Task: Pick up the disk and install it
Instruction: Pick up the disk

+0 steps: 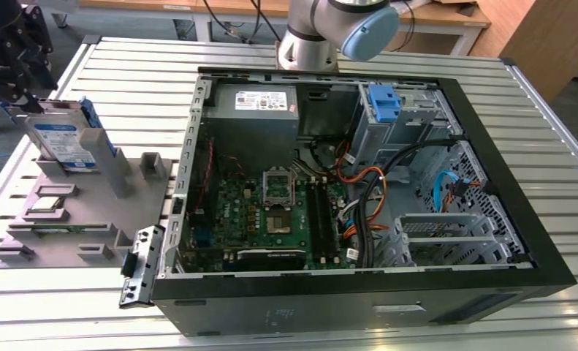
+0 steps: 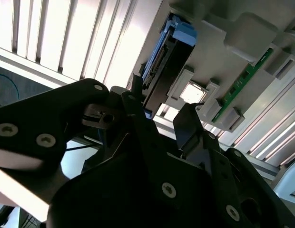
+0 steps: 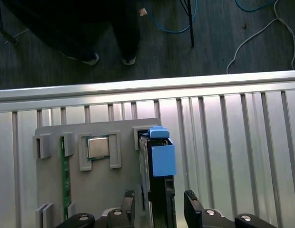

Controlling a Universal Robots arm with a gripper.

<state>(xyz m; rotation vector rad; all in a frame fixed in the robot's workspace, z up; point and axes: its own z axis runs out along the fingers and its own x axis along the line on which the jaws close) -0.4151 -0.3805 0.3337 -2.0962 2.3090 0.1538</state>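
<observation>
Straddling the disk (image 1: 63, 142), upright in its grey holder (image 1: 123, 170) on the counter (image 1: 74, 325) at the exterior view's left: my fingers (image 3: 192, 205) wide, one each side, apart from it; I judge centring and squaring matter before any squeeze.

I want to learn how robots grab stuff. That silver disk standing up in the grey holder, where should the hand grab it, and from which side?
Probably by its two wide flat faces, near the top edge, coming straight down from above. The disk stands on edge in the grey holder, so only its upper part is free. The hand straddles it, open.
</observation>
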